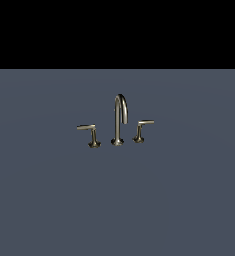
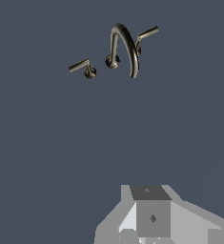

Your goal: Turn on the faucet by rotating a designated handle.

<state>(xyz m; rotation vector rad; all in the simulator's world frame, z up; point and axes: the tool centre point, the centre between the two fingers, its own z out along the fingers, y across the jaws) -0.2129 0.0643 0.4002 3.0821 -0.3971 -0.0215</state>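
- My gripper (image 2: 151, 236) shows only in the wrist view, as a grey blocky body at the picture's edge; its fingertips are in view at its top, but I cannot tell whether it is spread or closed, and nothing shows in it.
- It is well apart from the faucet (image 2: 123, 47), with a wide stretch of bare blue-grey floor (image 2: 61, 152) between us. The exterior view does not show my arm at all.
- The faucet stands alone on that flat floor (image 1: 39, 200), no edge or corner of which is in sight, so I place it only by its own parts.
- Its gooseneck spout (image 1: 120, 120) rises tall and thin from a flared base in the middle, arching over at the top.
- The handle (image 1: 89, 132) I am meant for stands at the exterior view's left of the spout: an L-shaped bronze-grey lever on a short post, with its long thin arm level and pointing away from the spout. In the wrist view it (image 2: 82, 67) looks the same, though small and rather dim.
- The other handle (image 1: 141, 129), with the shorter arm, stands at the exterior view's right of the spout; its arm also points away from the spout.
- Both handles stand near the spout's base, not touching it.
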